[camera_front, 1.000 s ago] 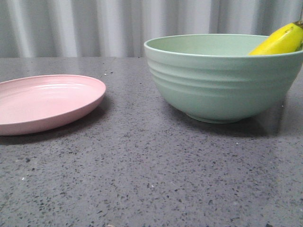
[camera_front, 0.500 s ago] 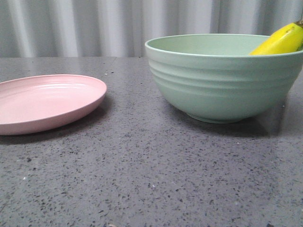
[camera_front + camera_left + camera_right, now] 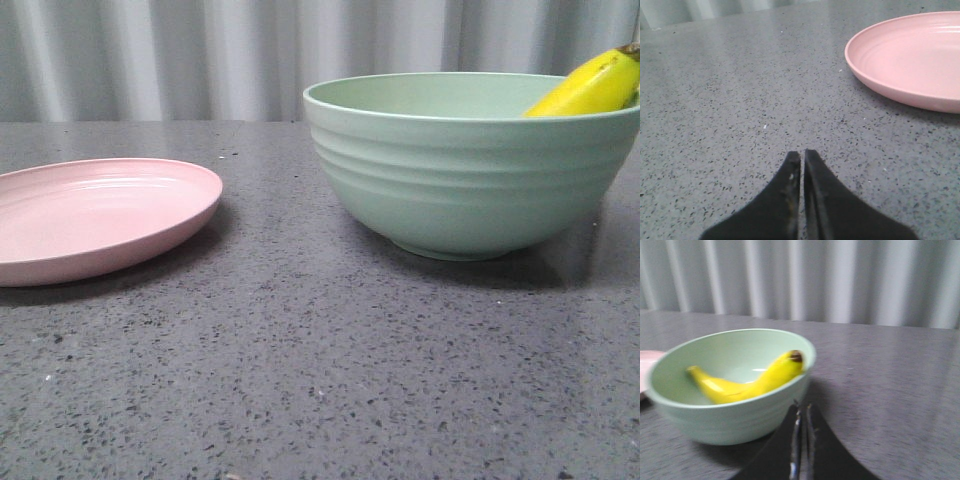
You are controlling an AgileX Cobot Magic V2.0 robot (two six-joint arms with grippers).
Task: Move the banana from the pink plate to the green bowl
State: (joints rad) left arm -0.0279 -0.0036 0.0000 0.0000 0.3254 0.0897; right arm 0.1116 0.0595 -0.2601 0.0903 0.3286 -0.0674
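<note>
While we look forward over the dark grey speckled stone tabletop (image 3: 300, 380), we see two dishes standing apart on it. On our left sits a shallow round pale pink matte plate (image 3: 90, 215) with a low raised rim, and nothing lies on it. To the right stands a large deep pale mint-green matte bowl (image 3: 470, 170) with horizontal ridges around its outside and a small foot. A smooth bright yellow curved plastic-looking banana (image 3: 595, 85) lies inside the bowl, one end rising above the rim on the bowl's right side, where its dark tip shows. A pale pleated curtain (image 3: 230, 60) hangs behind the table.

From our right wrist view we look down into the bowl (image 3: 720, 410) from outside it. The banana (image 3: 747, 382) rests along the inner wall, its dark-tipped end leaning on the rim at the right of this view and its other end low inside the bowl. Our right gripper (image 3: 801, 415) hangs clear of the bowl, its two black fingers pressed almost together with only a thin slit between them, and it grips nothing.

From our left wrist view, our left gripper (image 3: 802, 157) hovers low over bare tabletop (image 3: 715, 100), its black fingers likewise drawn nearly together around nothing. The pink plate (image 3: 910, 55) lies near it, not touching.
</note>
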